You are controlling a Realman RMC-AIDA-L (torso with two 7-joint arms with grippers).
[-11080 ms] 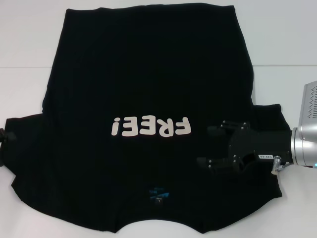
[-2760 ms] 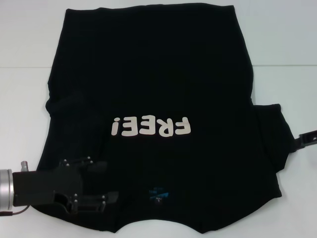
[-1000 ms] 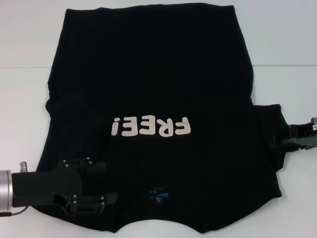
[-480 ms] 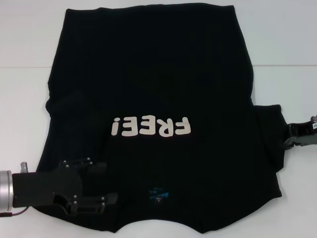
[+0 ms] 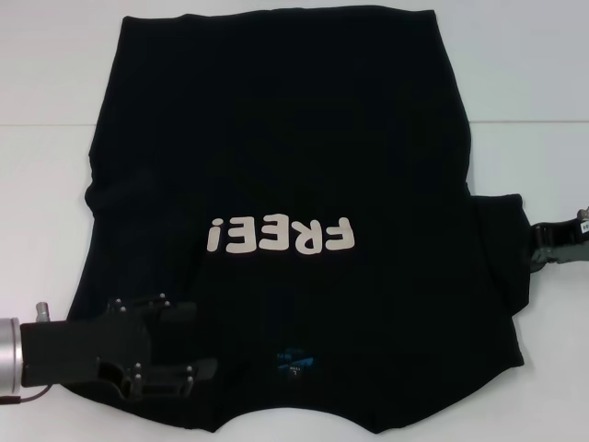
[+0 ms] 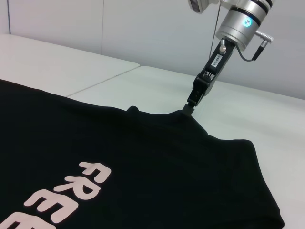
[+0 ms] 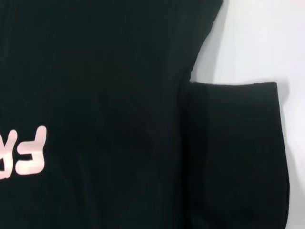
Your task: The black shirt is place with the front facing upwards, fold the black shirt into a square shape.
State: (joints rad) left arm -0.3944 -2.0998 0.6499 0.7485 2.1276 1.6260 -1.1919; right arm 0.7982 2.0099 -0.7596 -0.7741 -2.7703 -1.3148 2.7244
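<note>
black shirt (image 5: 276, 166) flat, print up on desk (image 5: 534, 74) | right tool (image 5: 538, 249) at sleeve edge; grip unclear | left tool (image 5: 189, 341) released, above shoulder | advice: pinch hem cleanly; fold inward

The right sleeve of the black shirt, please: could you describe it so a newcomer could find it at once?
Start from the black shirt spread over the white table, with white FREE! lettering at its middle. On the robot's right, a short flap, the right sleeve, juts past the body's edge. The right gripper meets its outer edge, unlike the left gripper over the near shoulder.
</note>
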